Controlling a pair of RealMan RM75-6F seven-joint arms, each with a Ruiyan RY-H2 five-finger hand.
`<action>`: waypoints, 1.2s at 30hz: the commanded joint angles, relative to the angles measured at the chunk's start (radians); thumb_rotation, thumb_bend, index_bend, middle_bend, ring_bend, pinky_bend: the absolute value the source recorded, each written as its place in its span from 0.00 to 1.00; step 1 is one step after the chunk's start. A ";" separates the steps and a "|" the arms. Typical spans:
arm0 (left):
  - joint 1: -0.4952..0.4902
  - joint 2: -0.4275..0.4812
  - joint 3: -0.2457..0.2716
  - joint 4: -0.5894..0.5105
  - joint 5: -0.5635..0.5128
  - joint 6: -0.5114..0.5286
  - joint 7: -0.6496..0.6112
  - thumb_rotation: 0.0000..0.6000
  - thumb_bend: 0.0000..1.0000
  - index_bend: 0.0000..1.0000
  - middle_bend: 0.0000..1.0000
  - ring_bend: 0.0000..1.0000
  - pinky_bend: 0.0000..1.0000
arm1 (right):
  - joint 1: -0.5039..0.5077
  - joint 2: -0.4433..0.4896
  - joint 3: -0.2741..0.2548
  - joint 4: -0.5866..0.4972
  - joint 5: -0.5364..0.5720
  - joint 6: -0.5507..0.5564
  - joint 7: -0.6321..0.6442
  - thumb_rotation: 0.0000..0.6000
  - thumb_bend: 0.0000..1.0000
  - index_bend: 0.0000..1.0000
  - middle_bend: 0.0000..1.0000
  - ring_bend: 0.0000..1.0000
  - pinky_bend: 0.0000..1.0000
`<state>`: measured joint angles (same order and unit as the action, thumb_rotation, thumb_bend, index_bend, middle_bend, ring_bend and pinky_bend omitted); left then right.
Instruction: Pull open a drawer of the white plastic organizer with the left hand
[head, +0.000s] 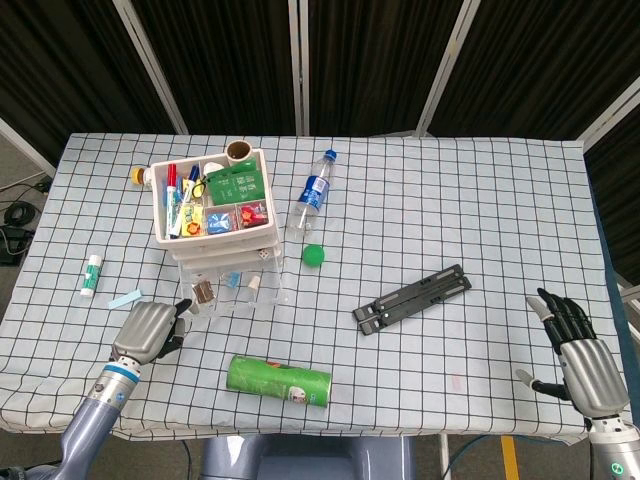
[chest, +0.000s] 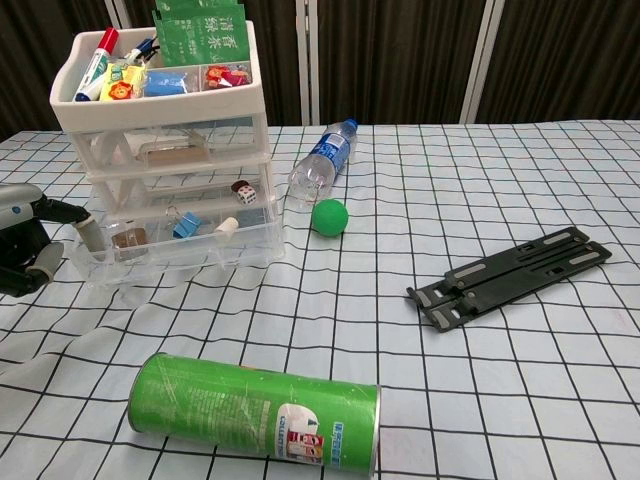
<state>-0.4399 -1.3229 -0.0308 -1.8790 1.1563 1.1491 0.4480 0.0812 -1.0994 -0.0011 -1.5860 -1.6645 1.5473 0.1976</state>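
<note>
The white plastic organizer (head: 213, 212) (chest: 160, 120) stands at the table's back left, its top tray full of pens and packets. Its clear bottom drawer (head: 236, 292) (chest: 172, 246) is slid out toward the front, showing a binder clip, a die and small bits inside. My left hand (head: 147, 330) (chest: 24, 250) sits in front and to the left of the drawer with its fingers curled. One fingertip (chest: 88, 224) is hooked on the drawer's front left corner. My right hand (head: 579, 354) hovers at the table's front right edge, fingers spread and empty.
A green can (head: 278, 380) (chest: 256, 405) lies near the front edge. A water bottle (head: 312, 196) and a green ball (head: 313, 255) lie right of the organizer. A black folding stand (head: 412, 298) lies mid-table. A glue stick (head: 91, 274) and a blue strip (head: 124, 299) lie far left.
</note>
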 joint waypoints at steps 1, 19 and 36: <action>0.003 0.002 0.007 -0.001 0.009 0.002 -0.001 1.00 0.86 0.38 0.87 0.86 0.86 | 0.000 0.000 0.000 0.000 0.000 0.000 -0.001 1.00 0.01 0.00 0.00 0.00 0.00; 0.023 0.005 0.016 0.017 0.075 0.059 0.001 1.00 0.69 0.31 0.87 0.86 0.86 | 0.001 0.000 -0.001 -0.003 0.004 -0.006 -0.008 1.00 0.01 0.00 0.00 0.00 0.00; 0.009 0.044 -0.047 -0.019 0.205 0.183 0.171 1.00 0.08 0.34 0.80 0.79 0.83 | 0.000 0.002 -0.002 -0.005 -0.001 -0.001 -0.002 1.00 0.01 0.00 0.00 0.00 0.00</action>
<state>-0.4178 -1.2850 -0.0639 -1.8869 1.3346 1.3144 0.5625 0.0808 -1.0972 -0.0027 -1.5910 -1.6653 1.5464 0.1961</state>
